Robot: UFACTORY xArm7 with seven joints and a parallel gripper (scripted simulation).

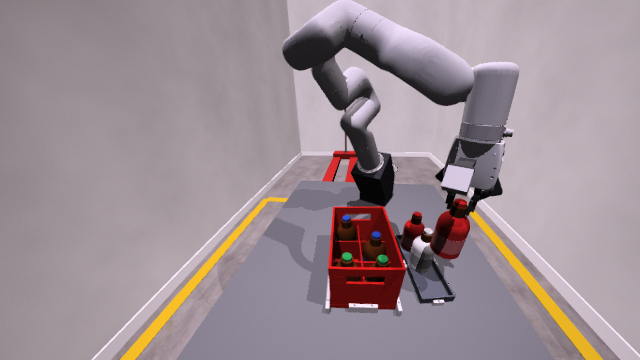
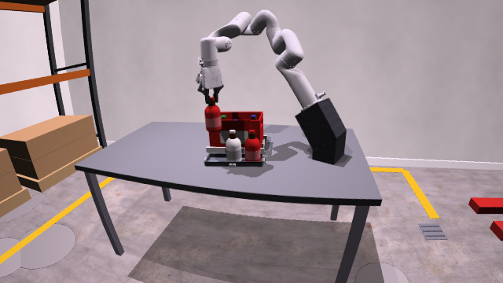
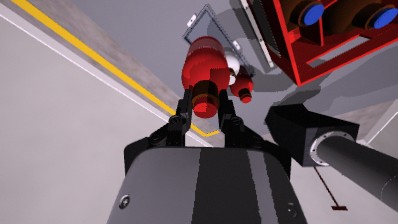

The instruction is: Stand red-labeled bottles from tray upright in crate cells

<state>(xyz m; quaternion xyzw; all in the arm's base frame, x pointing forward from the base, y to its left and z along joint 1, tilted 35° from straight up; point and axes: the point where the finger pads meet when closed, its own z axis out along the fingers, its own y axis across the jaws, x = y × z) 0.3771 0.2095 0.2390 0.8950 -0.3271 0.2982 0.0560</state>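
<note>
My gripper [image 1: 460, 204] [image 2: 212, 100] [image 3: 205, 98] is shut on the neck of a red bottle [image 1: 450, 235] [image 2: 213, 118] [image 3: 206, 70]. It holds the bottle about upright in the air, above the tray's side away from the robot's base. Another red bottle [image 1: 413, 231] [image 2: 252, 148] [image 3: 242, 84] and a white bottle [image 1: 422, 252] [image 2: 233, 147] stand upright on the dark tray [image 1: 434, 289] [image 3: 206, 22]. The red crate [image 1: 345, 292] [image 3: 306, 75] holds two blue-capped and two green-capped bottles. In the top view its back right and middle left cells look empty; their floors are hidden.
The crate stands beside the tray, its wall higher than the tray's rim. White brackets [image 1: 363, 307] sit at the crate's base. The robot's black base [image 1: 375, 185] [image 2: 324, 131] [image 3: 310, 132] stands on the grey table [image 1: 270, 310] [image 2: 157, 157] behind the crate in the top view.
</note>
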